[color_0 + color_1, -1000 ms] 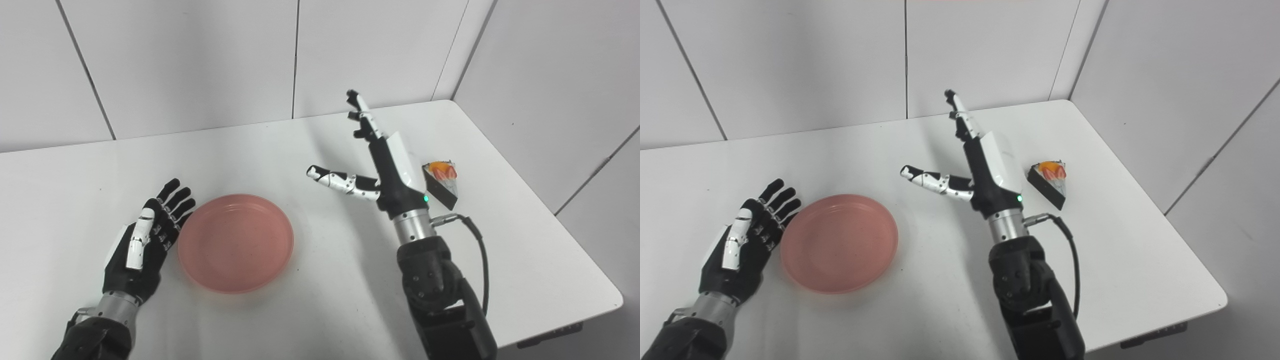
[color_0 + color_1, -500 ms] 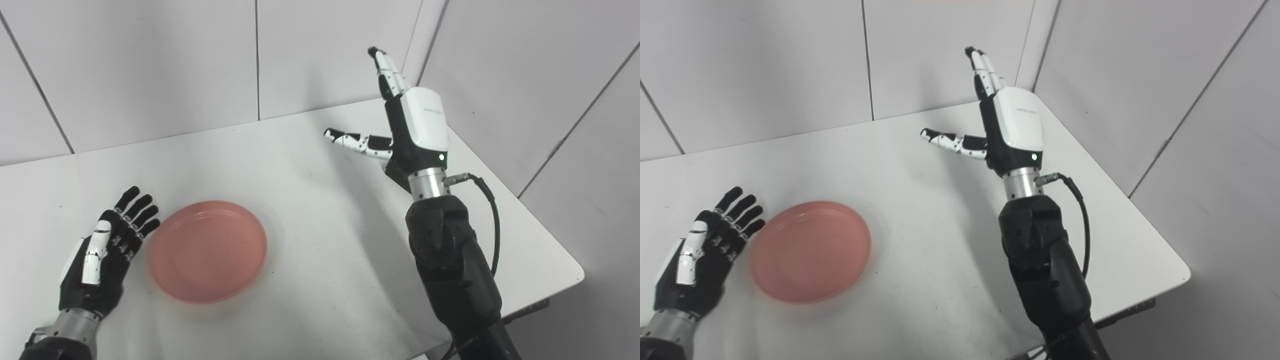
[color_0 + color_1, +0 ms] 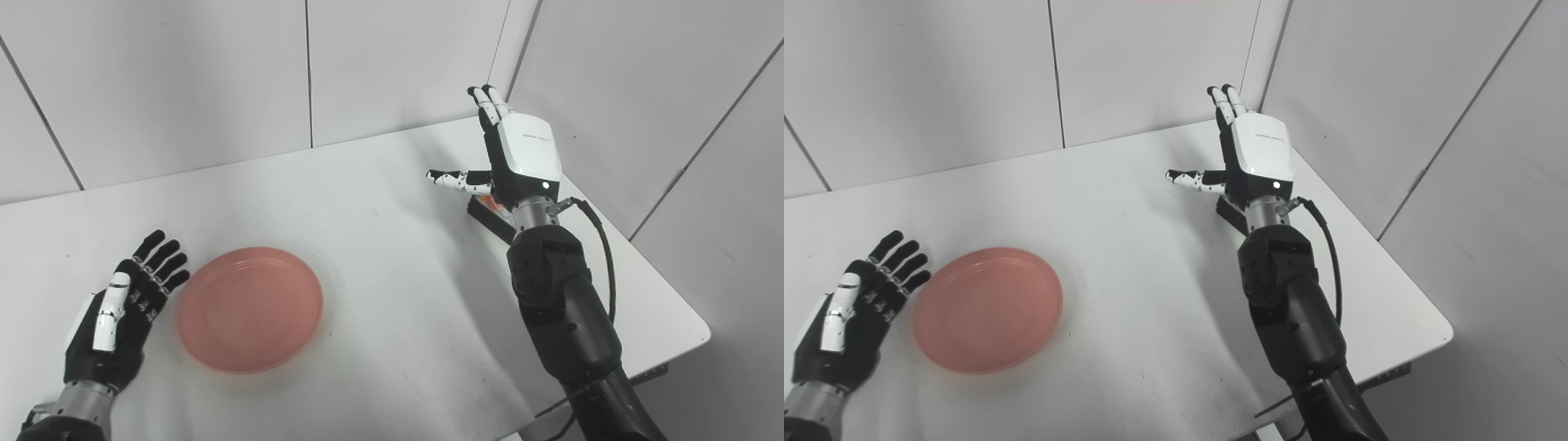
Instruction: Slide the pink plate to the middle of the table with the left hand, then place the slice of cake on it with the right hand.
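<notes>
The pink plate [image 3: 249,308] lies flat on the white table [image 3: 392,275], left of the middle. My left hand [image 3: 120,312] is open, palm turned toward the plate and partly up, on the table, just left of the plate's rim; I cannot tell if it touches the rim. My right hand [image 3: 514,153] is open, fingers straight and thumb out to the left, raised over the far right of the table. The slice of cake [image 3: 490,215] lies right under this hand and wrist. Only its dark side and a bit of red topping show; the rest is hidden.
White wall panels stand behind the table and along its right side, close to my right hand. The table's right edge and front right corner [image 3: 698,334] are near my right arm. A black cable [image 3: 603,245] loops off the right wrist.
The camera has swung to the right. My right hand has moved right and come down over the cake, which it now mostly hides. The left hand and the plate stay in place.
</notes>
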